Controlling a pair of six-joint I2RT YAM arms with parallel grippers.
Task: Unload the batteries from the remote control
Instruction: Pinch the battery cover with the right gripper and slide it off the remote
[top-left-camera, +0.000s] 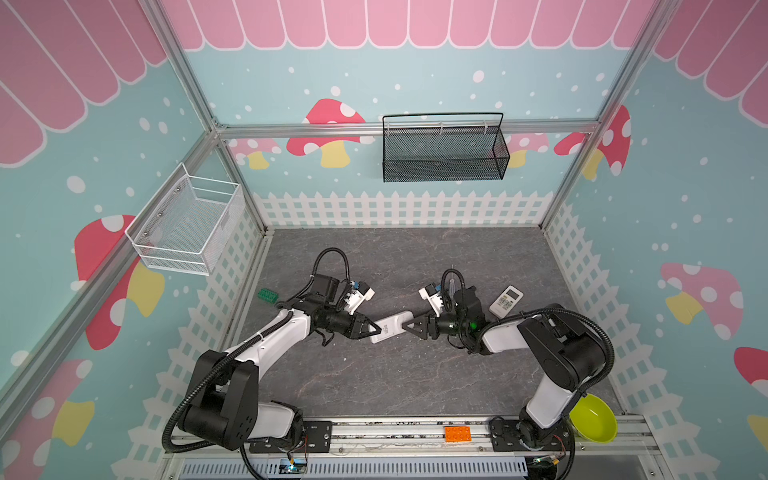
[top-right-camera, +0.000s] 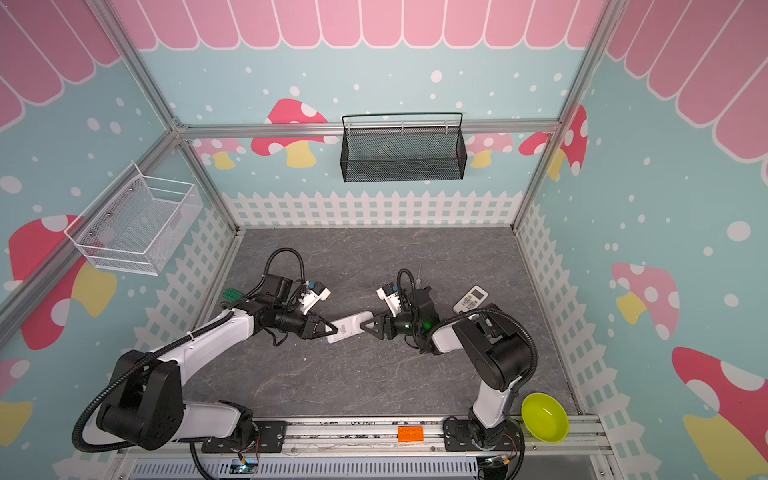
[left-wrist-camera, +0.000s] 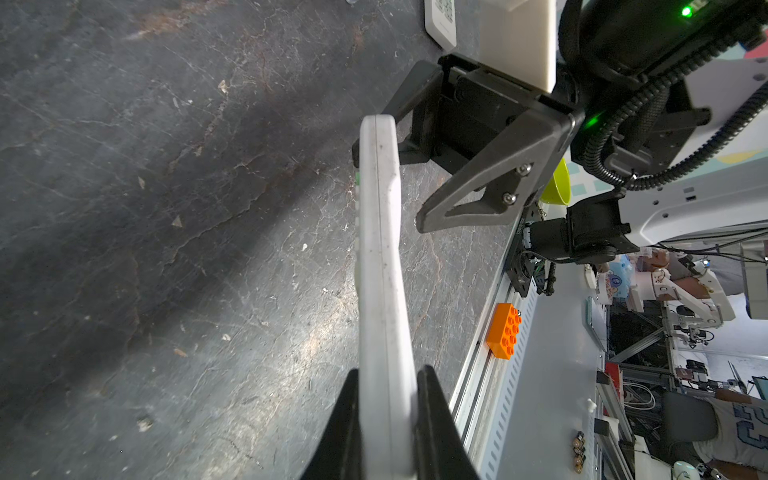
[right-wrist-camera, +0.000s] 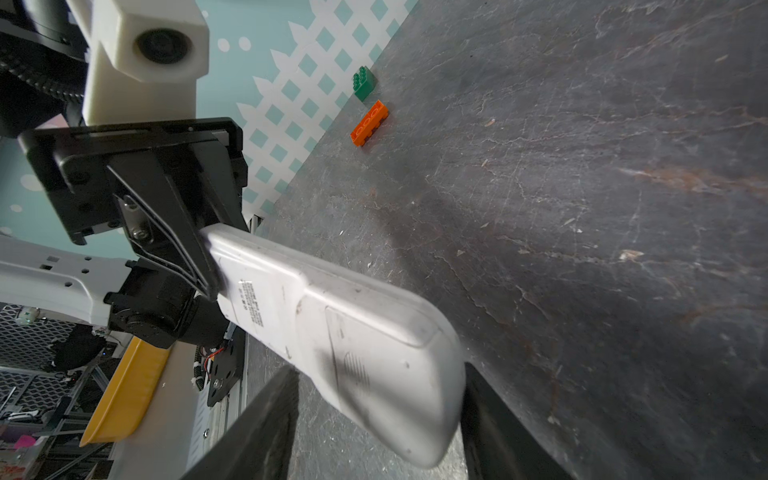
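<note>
Batteries unseen, perhaps inside remote (right-wrist-camera: 332, 324)

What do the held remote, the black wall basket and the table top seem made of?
Remote: likely matte white plastic; moulded seam, grey scuffs.
Black basket: apparently painted metal mesh on wire frame; fine holes.
Table top: grey veined stone look; real material unclear.

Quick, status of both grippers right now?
Left gripper: shut on the white remote.
Right gripper: open, jaws straddling the white remote's other end, gap visible on one side.
</note>
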